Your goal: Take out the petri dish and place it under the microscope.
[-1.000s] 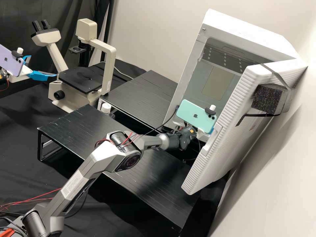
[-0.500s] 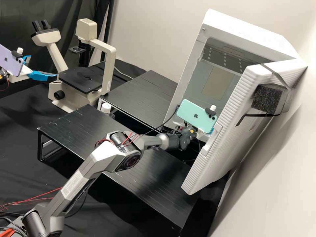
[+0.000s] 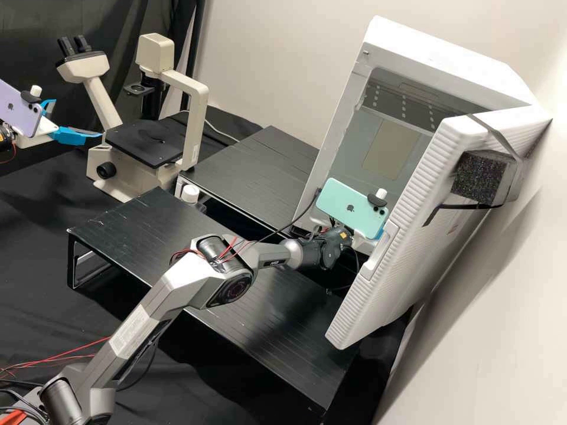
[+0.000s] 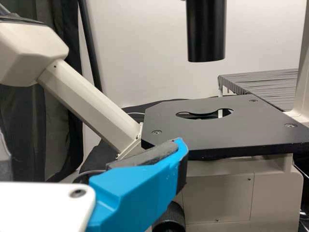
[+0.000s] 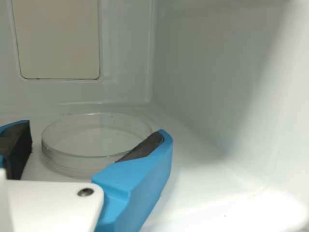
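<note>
In the high view, my right gripper [image 3: 371, 232] is at the open white cabinet [image 3: 367, 88], its fingertips hidden behind the door. The right wrist view has the clear round petri dish [image 5: 96, 137] lying on the cabinet floor; my right gripper [image 5: 94, 131] stands open with a finger on either side of it. Contact with the dish cannot be told. My left gripper [image 3: 75, 118] is open at the far left of the high view, beside the microscope [image 3: 194, 127]. From the left wrist view, my left gripper [image 4: 181, 145] has one blue finger before the black microscope stage [image 4: 203, 135].
The ribbed cabinet door [image 3: 401, 236] stands open close to the right arm. Two low black platforms [image 3: 133, 227] lie between microscope and cabinet, with a small white-capped object [image 3: 190, 193] between them. A black lens tube [image 4: 206, 31] hangs over the stage.
The right arm's wrist and its teal phone have shifted very slightly to the left at the cabinet. The left arm has kept still.
</note>
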